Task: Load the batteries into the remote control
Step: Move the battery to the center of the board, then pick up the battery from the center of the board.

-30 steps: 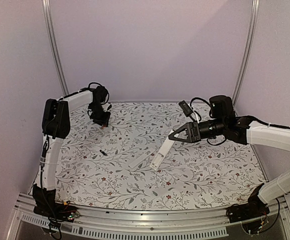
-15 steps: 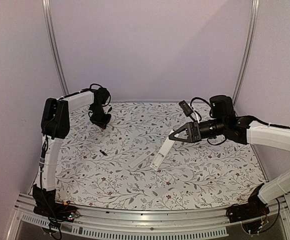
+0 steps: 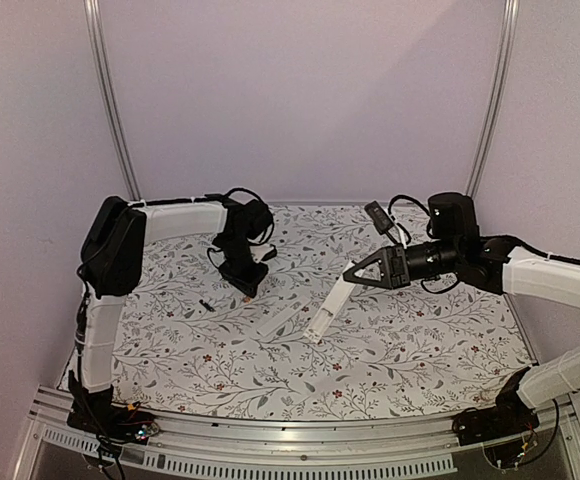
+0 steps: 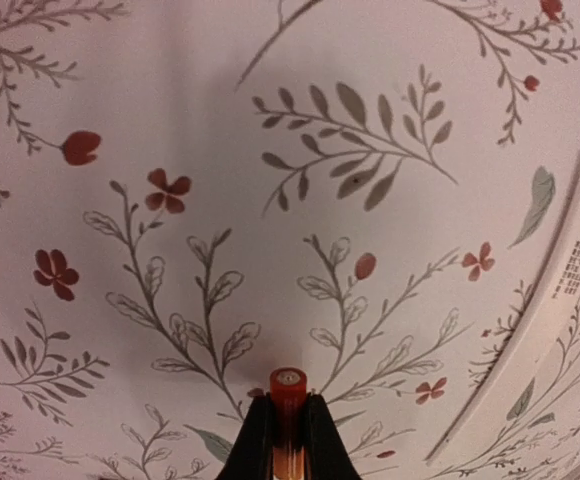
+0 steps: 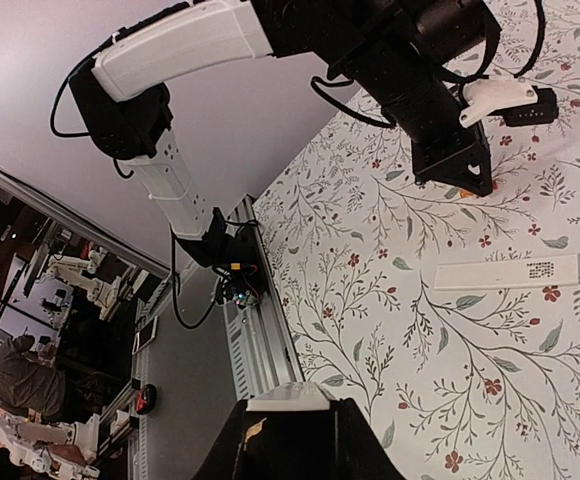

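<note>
Two grippers loaded. The right gripper [image 3: 348,279] clamps the tilted remote control [image 3: 325,312] by its upper end, lower end well above the table [image 3: 420,350]. The left gripper [image 3: 247,292], moved in from the far-left corner, pinches one battery [image 4: 288,385]; second battery [image 3: 205,305] lies leftward.

The floral table [image 3: 410,350] carries a white strip [image 3: 281,320] and, seemingly, one battery [image 3: 206,306].

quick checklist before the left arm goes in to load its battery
1. Left claw shut on battery: ok.
2. Right claw gripping remote control by one end: ok.
3. Remote's battery bay open and facing the left claw: cannot tell.
4. White strip off the remote, lying flat on the table: ok.
5. Second battery lying free on the table for later: ok.
</note>
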### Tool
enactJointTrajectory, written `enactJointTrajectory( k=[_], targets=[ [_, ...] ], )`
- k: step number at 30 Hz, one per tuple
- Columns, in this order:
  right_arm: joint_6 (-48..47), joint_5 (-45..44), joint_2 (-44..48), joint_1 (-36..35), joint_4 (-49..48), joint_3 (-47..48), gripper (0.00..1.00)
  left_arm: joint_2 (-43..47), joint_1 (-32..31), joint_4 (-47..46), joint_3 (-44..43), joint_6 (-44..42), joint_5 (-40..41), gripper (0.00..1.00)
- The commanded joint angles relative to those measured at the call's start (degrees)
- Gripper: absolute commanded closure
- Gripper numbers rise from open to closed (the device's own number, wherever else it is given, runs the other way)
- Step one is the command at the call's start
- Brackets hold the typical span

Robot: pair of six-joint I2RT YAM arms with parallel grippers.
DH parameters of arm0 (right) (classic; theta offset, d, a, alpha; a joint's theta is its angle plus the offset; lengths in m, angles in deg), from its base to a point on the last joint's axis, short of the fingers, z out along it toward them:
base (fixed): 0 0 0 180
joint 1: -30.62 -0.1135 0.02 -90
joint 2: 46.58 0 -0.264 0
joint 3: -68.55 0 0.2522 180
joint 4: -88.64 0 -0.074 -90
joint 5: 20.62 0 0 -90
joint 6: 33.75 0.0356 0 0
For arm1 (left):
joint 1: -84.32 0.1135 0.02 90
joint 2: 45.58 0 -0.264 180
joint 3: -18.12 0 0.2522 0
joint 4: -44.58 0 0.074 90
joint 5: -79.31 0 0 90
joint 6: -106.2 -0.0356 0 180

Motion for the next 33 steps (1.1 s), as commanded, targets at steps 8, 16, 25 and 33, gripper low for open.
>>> enactJointTrajectory(
  k=[8, 16, 25, 33],
  targets=[
    [-1.15, -1.60, 2.23, 0.45, 2.70, -1.13, 1.00, 0.88, -4.97, 4.73, 1.85, 0.50, 3.24, 0.93],
    [-1.61, -1.64, 1.48, 0.43, 2.89, -0.96, 1.00, -1.73, -5.45, 9.02, -1.34, -0.62, 5.77, 0.81],
    [-1.72, -1.51, 1.16, 0.49, 3.06, -0.78, 1.00, -5.22, -5.49, 11.03, -5.16, -1.41, 5.40, 0.78],
    [-1.58, -1.88, 0.32, 0.53, 3.11, -0.61, 1.00, -7.65, -5.65, 12.98, -8.72, -1.91, 5.27, 0.93]
  ],
)
